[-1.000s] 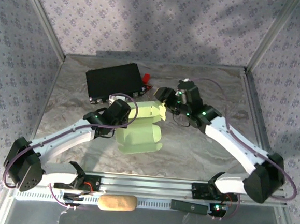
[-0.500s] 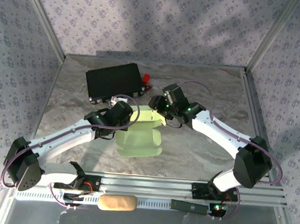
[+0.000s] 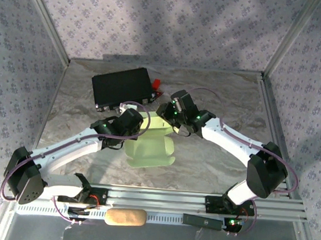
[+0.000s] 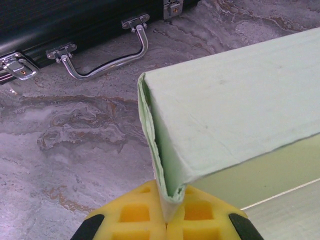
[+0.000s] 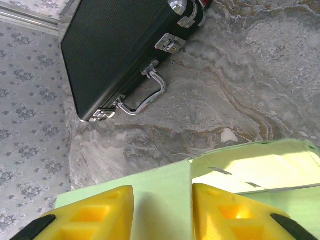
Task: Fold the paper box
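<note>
Pinching a corner of the paper box [image 4: 240,100], left pincer [image 4: 166,212] (right pincer [image 5: 162,202] open above)

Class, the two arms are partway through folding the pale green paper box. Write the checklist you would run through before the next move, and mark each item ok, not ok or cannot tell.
1. Left gripper has hold of the paper box: ok, its jaws are shut on a card edge.
2. Right gripper is ready to take card: ok, its jaws stand apart over the green card.
3. Right gripper is touching the card: cannot tell.
4. Black case is out of the way: ok, table lies between it and the box.
5. Box is fully closed: not ok, one end is open in the right wrist view.
</note>
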`<action>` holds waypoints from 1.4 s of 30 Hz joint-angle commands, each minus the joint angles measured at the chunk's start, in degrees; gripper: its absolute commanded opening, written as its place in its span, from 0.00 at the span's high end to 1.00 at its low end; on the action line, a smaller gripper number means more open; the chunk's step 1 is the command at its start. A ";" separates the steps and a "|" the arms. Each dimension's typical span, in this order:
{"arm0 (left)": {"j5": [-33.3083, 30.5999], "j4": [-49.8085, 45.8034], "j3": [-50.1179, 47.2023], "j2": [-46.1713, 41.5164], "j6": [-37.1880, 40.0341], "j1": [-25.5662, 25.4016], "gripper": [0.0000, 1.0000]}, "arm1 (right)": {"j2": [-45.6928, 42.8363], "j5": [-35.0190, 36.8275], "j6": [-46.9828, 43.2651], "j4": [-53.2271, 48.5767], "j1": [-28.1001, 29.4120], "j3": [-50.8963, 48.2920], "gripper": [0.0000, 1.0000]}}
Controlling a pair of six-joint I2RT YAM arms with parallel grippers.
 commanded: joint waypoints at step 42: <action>-1.18 -1.74 4.96 -0.06 -0.10 -0.96 1.00 | -17.67 14.96 -5.11 12.26 6.98 -25.10 0.43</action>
